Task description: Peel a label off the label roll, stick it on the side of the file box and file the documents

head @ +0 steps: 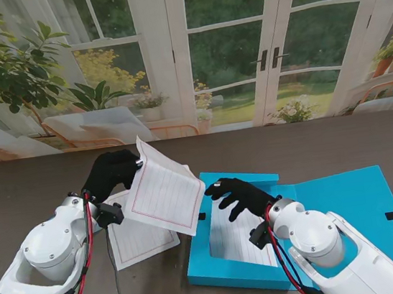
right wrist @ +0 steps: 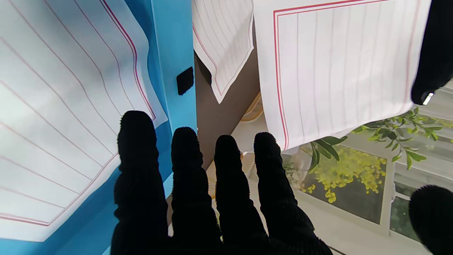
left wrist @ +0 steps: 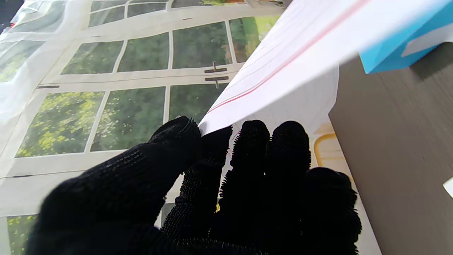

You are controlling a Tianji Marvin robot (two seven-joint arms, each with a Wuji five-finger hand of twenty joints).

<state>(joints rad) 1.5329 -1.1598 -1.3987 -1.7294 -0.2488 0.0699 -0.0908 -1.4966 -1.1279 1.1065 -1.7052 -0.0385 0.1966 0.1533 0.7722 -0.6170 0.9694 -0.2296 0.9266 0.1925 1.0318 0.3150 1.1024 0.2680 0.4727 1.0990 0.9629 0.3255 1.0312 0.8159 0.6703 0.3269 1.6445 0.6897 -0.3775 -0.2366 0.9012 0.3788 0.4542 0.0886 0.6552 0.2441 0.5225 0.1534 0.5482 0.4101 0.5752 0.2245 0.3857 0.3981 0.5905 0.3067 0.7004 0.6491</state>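
My left hand [head: 110,171] is shut on the far corner of a lined sheet [head: 163,194], which hangs tilted above the table beside the box; its thumb and fingers [left wrist: 184,134] pinch that sheet [left wrist: 304,56]. The blue file box [head: 378,203] lies open, lid flat to the right, with a lined sheet [head: 234,238] inside. My right hand [head: 238,195] hovers open over the box's left part, fingers [right wrist: 191,166] spread above the inner sheet [right wrist: 53,117] and box wall [right wrist: 173,63]. The held sheet [right wrist: 336,71] faces it. No label roll is visible.
More lined sheets [head: 137,238] lie flat on the brown table [head: 35,190] to the left of the box, partly under the held one. Glass doors and plants stand beyond the table's far edge.
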